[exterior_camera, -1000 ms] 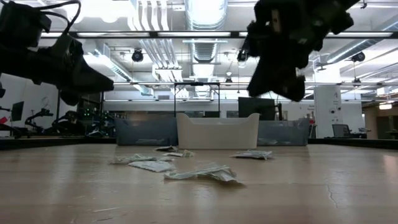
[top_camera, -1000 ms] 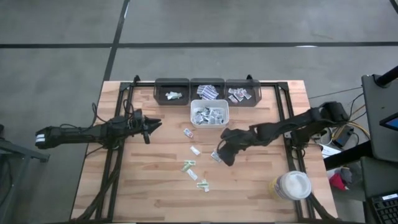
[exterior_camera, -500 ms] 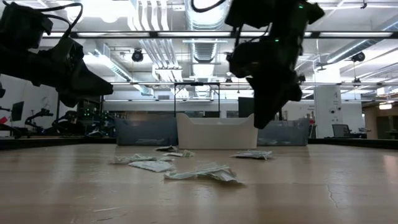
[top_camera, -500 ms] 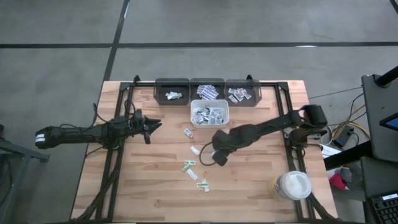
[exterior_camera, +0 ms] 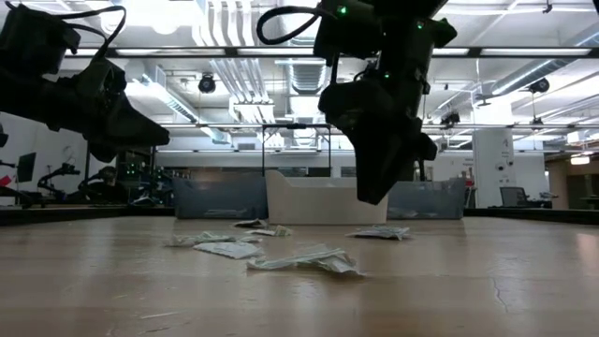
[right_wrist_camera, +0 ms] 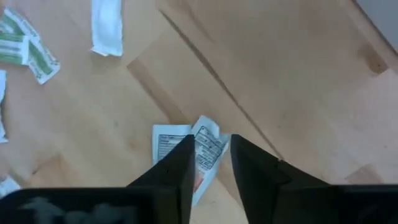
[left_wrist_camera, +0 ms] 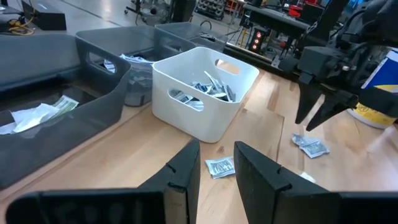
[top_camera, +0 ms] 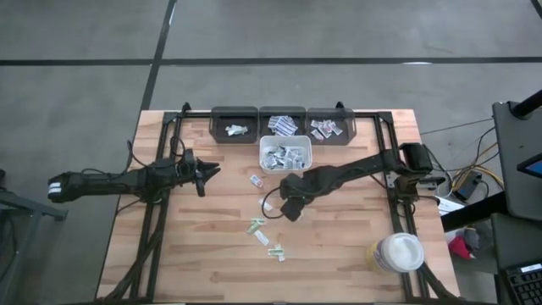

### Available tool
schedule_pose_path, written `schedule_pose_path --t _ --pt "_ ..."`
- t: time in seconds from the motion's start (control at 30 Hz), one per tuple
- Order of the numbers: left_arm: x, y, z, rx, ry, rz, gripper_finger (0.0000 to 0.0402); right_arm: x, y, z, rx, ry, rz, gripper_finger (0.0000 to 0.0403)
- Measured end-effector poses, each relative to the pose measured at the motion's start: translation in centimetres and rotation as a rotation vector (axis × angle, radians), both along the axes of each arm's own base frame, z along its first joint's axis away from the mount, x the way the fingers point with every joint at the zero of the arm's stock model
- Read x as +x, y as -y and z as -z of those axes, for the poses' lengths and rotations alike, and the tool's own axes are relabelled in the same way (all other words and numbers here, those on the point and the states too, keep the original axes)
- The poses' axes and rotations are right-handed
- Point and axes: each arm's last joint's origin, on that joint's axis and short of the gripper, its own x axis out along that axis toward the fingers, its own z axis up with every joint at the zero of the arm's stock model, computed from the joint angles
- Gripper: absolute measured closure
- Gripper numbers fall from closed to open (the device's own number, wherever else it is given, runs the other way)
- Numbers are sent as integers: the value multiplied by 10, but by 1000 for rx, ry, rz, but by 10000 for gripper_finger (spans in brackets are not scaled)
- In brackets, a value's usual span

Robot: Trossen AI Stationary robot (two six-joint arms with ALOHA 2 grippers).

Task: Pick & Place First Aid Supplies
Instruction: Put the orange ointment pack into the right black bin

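Just in front of the white bin, on the side away from the three dark bins, your right gripper hangs above the loose sachets with its tips pointing down at the wood; I take that nose-down pose as a set-up for a top grasp, since flat packets offer no side to pinch. Its fingers stand a narrow gap apart and hold nothing, and the right wrist view shows one crumpled white sachet on the table directly beyond them, part of it showing in the gap, so you look lined up on that piece. From the low view the gripper is clearly off the tabletop, not touching anything. More sachets lie scattered on the near side of the white bin, a few greenish ones farthest from it, while the white bin and the dark bins behind it already hold sorted packets. Well off to the white bin's left, your left gripper waits in the air, its fingers slightly parted and empty.
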Motion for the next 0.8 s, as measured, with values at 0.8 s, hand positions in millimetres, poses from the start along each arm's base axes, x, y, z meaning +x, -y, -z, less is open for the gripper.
schedule_pose_path --t 0.8 --pt "-1 -1 1 17 -20 -49 307 -14 1 21 42 -68 77 278"
